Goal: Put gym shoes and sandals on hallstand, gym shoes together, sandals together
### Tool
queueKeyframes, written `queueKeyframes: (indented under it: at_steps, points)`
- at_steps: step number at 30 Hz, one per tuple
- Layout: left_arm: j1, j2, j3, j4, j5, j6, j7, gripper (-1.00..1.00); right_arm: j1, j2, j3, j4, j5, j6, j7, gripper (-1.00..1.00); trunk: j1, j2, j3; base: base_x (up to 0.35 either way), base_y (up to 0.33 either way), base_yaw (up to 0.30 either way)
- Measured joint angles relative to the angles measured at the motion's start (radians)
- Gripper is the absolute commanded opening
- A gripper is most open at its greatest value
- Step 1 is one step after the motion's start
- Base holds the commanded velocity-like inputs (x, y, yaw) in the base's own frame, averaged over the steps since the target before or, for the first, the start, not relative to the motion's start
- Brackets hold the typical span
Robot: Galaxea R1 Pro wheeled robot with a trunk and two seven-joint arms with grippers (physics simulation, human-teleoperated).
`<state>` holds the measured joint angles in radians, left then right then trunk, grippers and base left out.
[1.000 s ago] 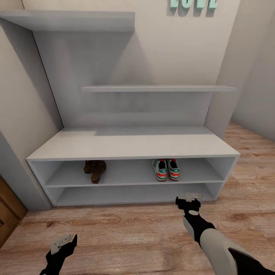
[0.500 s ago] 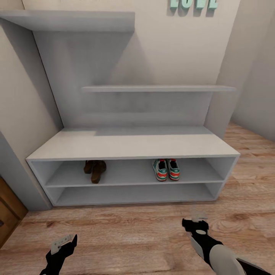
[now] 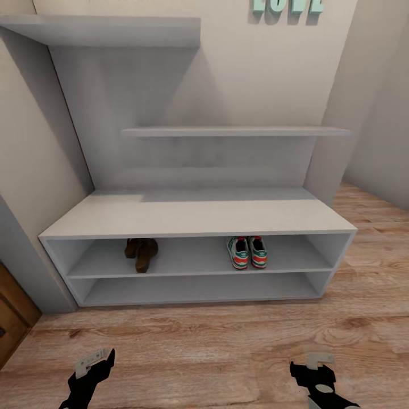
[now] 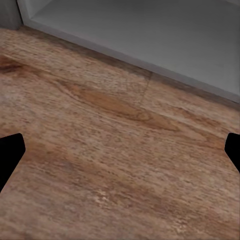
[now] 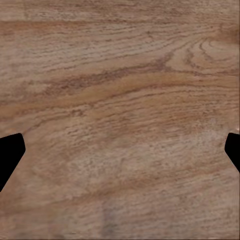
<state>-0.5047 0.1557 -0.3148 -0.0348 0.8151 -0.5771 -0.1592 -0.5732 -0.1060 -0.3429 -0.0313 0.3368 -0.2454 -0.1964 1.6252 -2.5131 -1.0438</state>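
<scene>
The shoe rack [image 3: 193,218] is a wide, pale grey-white unit with a broad flat top, two low open shelves beneath it and stepped wall shelves above; it stands against a cream wall that carries teal letters [image 3: 288,5] high above the rack. On the rack's upper open shelf, towards its right half, sit the two sneakers [image 3: 247,251], white with teal-green and red-orange stripes, side by side and touching or nearly so, each with its long axis running front to back of the shelf and its heel towards the rack's open front. On the same shelf, towards the rack's left half, sit the two sandals [image 3: 141,253], brown leather with low heels, close together and partly overlapping; they too lie roughly front to back, the nearer one angled a little, though which end faces the front is hard to tell. The two pairs are well apart. The rack's lower shelf holds nothing I can make out. In front of the rack lies the light brown wood-plank floor [image 3: 204,346]. The left end effector [image 3: 91,369] hangs over the floor in front of the rack's left part, fingers spread wide in the left wrist view, holding nothing. The right end effector [image 3: 315,372] hangs over the floor in front of the rack's right part, likewise spread and empty.
</scene>
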Motion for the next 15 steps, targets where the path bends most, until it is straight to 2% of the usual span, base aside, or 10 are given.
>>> queueKeyframes:
  at_steps: [7, 15]
  points:
    - [0.000, 0.000, -0.001, 0.001, 0.000, 0.002, -0.002, 1.00, 0.038, -0.006, 0.001, 0.002, 0.001, -0.025, 0.030, 1.00, 0.000, 0.000, 0.000, 0.000, 0.000, 0.000]
    - [0.000, -0.001, -0.002, 0.001, 0.000, 0.005, -0.002, 1.00, 0.052, -0.009, 0.001, 0.003, 0.001, -0.033, 0.041, 1.00, 0.000, 0.000, 0.000, 0.000, 0.000, 0.000]
